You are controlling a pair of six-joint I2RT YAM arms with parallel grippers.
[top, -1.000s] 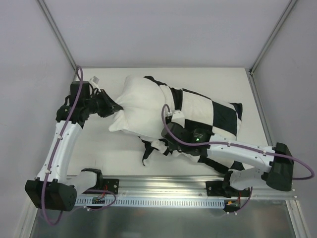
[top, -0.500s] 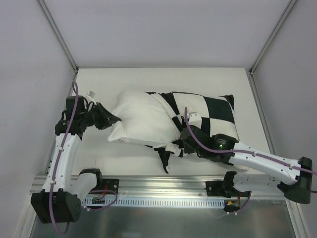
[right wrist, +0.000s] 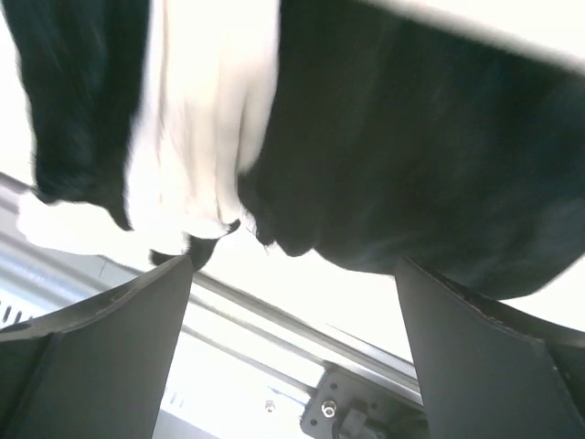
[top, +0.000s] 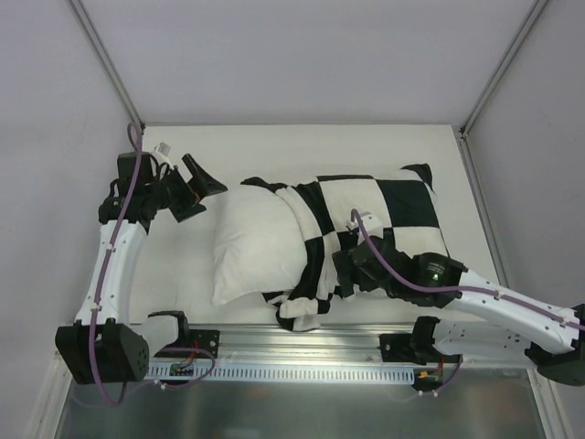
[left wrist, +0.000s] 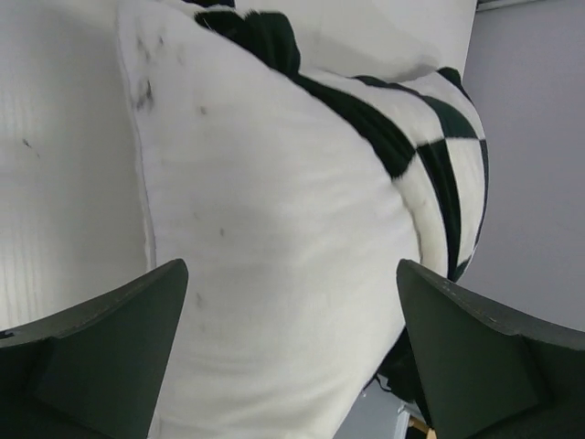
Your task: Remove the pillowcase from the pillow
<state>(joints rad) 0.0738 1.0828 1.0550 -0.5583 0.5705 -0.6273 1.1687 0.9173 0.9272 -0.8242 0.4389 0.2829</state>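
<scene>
The white pillow [top: 251, 242] lies on the table, its left half bare. The black-and-white checkered pillowcase [top: 388, 210] still covers its right half, with the open edge bunched near the front [top: 306, 306]. My left gripper [top: 207, 190] stands open just off the pillow's upper left corner, holding nothing. In the left wrist view the bare pillow [left wrist: 274, 210] fills the space ahead of the left gripper [left wrist: 291, 270], with the pillowcase [left wrist: 430, 137] behind it. My right gripper [top: 336, 273] is open at the bunched edge. The right wrist view shows the right gripper [right wrist: 294, 265] empty below the hanging pillowcase [right wrist: 411, 137].
An aluminium rail [top: 302, 343] with the arm bases runs along the table's near edge and shows in the right wrist view as the rail [right wrist: 274, 338]. Grey walls close in the left, back and right sides. Bare table [top: 174, 274] lies left of the pillow.
Both grippers have opened and let go of what they held. The pillow has dropped and settled further right and nearer the front. The right arm has drawn back toward the right.
</scene>
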